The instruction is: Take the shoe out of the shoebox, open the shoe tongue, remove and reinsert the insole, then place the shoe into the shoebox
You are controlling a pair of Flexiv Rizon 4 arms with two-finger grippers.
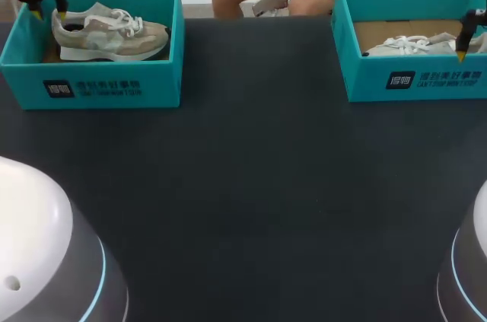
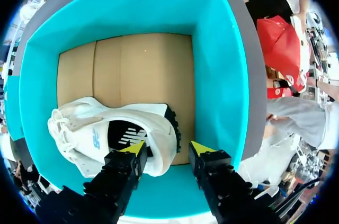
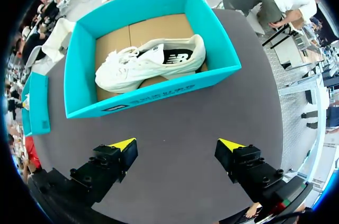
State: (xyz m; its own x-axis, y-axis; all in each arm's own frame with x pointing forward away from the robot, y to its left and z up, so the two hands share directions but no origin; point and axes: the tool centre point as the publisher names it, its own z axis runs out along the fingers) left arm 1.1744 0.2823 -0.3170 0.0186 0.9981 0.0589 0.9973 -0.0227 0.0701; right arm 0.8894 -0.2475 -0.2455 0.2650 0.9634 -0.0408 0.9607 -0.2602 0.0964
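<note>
Two boxes sit on the counter [image 1: 251, 170] along its far edge, well apart. The left shoebox [image 1: 91, 82] is at the far left, the right shoebox [image 1: 411, 78] at the far right. One shoe lies in each, toes toward the middle: left shoe [image 1: 106, 33], right shoe [image 1: 415, 46]. The left hand [image 2: 169, 148] is over the left shoe's heel. The right hand [image 3: 177, 144] is above the counter, before the right shoebox.

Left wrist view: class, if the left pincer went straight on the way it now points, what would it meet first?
Most likely the heel of the white shoe, which lies just ahead of the open left pincer; past the heel comes the cardboard floor of the shoebox. Depth is unclear here.
</note>
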